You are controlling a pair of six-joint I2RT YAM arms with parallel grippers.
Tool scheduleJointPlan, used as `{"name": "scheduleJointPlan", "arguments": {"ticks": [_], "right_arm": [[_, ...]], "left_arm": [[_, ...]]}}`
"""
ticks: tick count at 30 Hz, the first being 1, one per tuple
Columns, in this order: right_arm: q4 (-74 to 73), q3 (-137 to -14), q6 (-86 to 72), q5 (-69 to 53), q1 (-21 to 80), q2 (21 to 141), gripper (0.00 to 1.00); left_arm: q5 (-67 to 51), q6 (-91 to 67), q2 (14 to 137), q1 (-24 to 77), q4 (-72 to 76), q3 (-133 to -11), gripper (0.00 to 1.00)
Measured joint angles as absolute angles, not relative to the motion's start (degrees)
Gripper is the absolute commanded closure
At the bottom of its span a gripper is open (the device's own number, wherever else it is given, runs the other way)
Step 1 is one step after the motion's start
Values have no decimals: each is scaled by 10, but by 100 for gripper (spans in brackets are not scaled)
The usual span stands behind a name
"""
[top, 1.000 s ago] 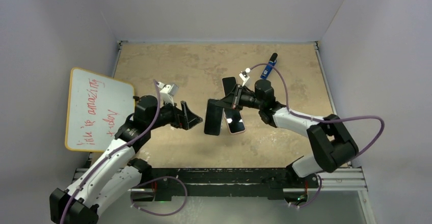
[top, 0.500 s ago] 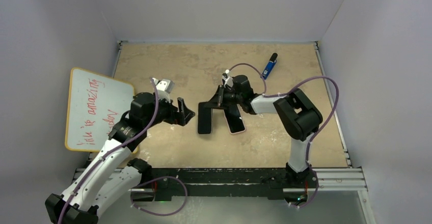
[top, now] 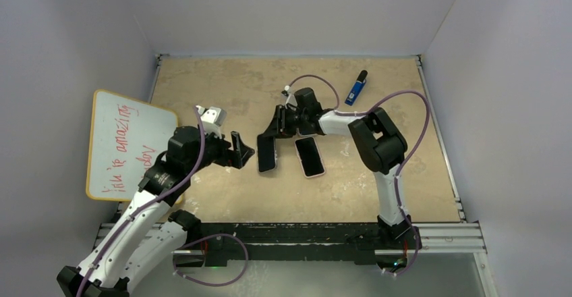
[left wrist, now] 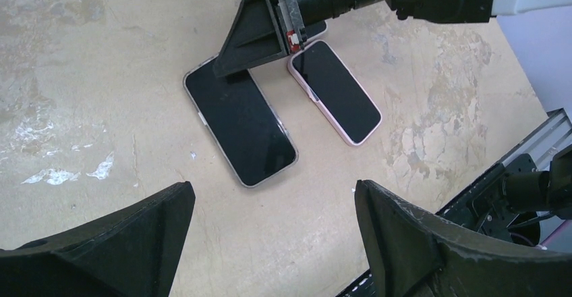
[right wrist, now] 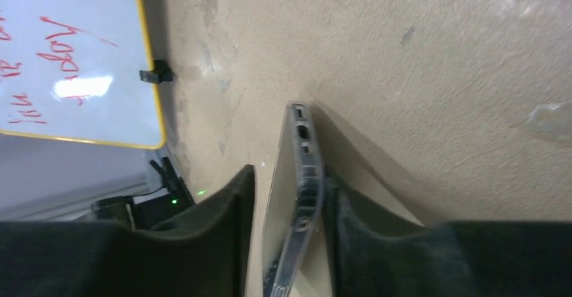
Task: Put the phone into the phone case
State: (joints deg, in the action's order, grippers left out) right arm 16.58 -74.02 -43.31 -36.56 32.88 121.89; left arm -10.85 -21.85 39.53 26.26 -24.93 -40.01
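Observation:
A black phone (top: 266,155) with the rim of a clear phone case (right wrist: 301,175) around it lies tilted on the table, left of centre. My right gripper (top: 270,131) reaches over its far end. In the right wrist view the jaws stand apart: one finger (right wrist: 222,209) is clear of the phone, the other rests against the case's edge. From the left wrist view the same phone (left wrist: 239,131) lies just ahead of my left gripper (left wrist: 271,189), which is wide open, holds nothing, and hovers left of the phone (top: 244,150).
A second phone with a pink rim (top: 309,156) lies just right of the first one, also seen in the left wrist view (left wrist: 335,92). A blue marker (top: 357,88) sits at the back right. A whiteboard (top: 128,145) leans at the left wall.
My right gripper swung left and brought the phone down onto the table, still tilted, then its jaws parted. The left gripper drew back a little to the left.

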Motion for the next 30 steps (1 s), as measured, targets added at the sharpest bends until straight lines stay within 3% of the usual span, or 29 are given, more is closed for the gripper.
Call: {"name": "scheduleJointPlan", "arguments": {"ticks": [4,8,16,30], "right_arm": [[104,-775,-396,-339,328,1219,30],[45,-804,-363,-311,322,1216,2],[-46,-782,-315,-258,317,1113,1],[-104,-582,-295,-139,317,728,1]], "left_arm": [[-109,-218,404,263,-249,-400,7],[-108,-218,411,263,-249,-400,6],[-86,-229,413,263,-249,-402,3],[-75,-264,466,263,-220,-432,2]]}}
